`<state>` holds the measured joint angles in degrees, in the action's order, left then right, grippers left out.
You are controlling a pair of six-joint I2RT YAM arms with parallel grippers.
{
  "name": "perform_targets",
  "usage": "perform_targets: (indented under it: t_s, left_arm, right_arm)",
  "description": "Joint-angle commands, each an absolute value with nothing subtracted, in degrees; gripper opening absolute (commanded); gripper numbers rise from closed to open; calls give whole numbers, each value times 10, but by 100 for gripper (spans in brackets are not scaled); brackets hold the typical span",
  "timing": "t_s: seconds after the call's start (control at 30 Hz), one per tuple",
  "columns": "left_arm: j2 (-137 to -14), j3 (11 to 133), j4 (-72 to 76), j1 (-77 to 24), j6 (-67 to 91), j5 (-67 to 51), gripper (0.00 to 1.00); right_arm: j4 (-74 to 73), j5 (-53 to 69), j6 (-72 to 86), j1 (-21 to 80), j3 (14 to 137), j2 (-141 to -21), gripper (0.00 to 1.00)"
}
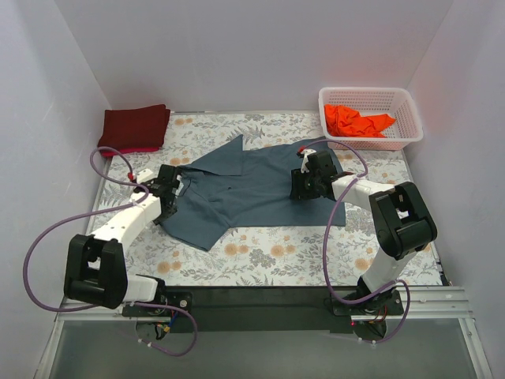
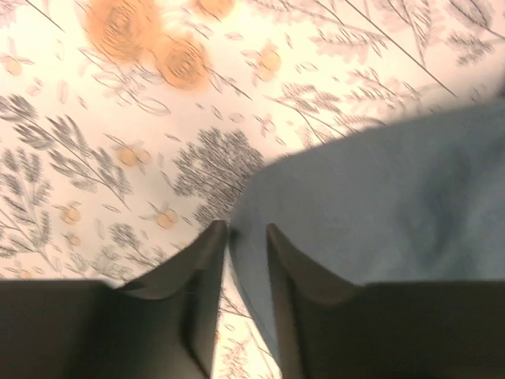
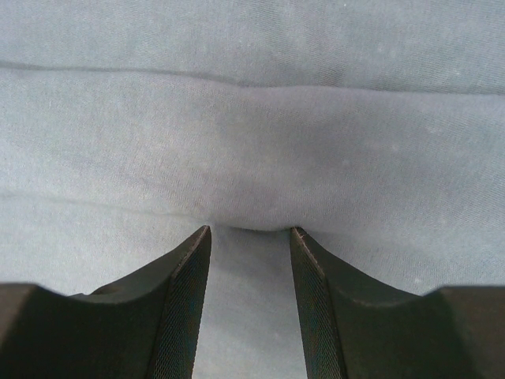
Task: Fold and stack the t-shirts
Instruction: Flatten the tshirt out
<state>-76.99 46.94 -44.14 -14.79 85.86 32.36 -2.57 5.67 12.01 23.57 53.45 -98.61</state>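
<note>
The left gripper (image 2: 245, 229) is nearly closed at the left edge of the blue-grey shirt (image 1: 252, 193), but blur hides whether it holds. The right gripper (image 3: 249, 230) rests spread apart on the cloth. A thin pinch may let the edge slip.

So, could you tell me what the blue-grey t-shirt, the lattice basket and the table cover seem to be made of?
Blue-grey t-shirt: soft matte fabric, likely cotton knit; it creases and puckers.
Lattice basket: rigid pale plastic, apparently; moulded open grid walls.
Table cover: smooth floral-printed sheet; cloth or vinyl, I cannot tell.
</note>
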Motion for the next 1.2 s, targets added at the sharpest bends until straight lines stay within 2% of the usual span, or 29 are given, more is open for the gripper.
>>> perform_targets:
  t_s: [0.0, 0.07, 0.17, 0.2, 0.3, 0.67, 0.97, 1.17]
  left_arm:
    - [-743, 476, -421, -106, 817, 333, 30]
    - [-734, 479, -417, -80, 795, 316, 46]
    - [-718, 477, -411, -74, 787, 278, 59]
    - [-717, 473, -409, -74, 785, 262, 67]
    - [-729, 465, -407, -74, 778, 223, 75]
    - [-766, 447, -385, -74, 751, 146, 75]
    - [-797, 464, -370, -80, 721, 34, 73]
    - [-831, 504, -431, -82, 733, 34, 69]
  right_arm:
    - [-65, 44, 113, 229, 512, -996, 52]
    - [-67, 47, 112, 229, 512, -993, 52]
    - [-66, 49, 111, 229, 513, -993, 52]
    - [-67, 49, 111, 229, 514, -994, 52]
    - [-65, 48, 111, 220, 515, -1001, 52]
    - [-66, 54, 111, 139, 574, -1068, 52]
    - [-67, 57, 112, 130, 578, -1063, 52]
    - [-67, 66, 115, 130, 574, -1055, 52]
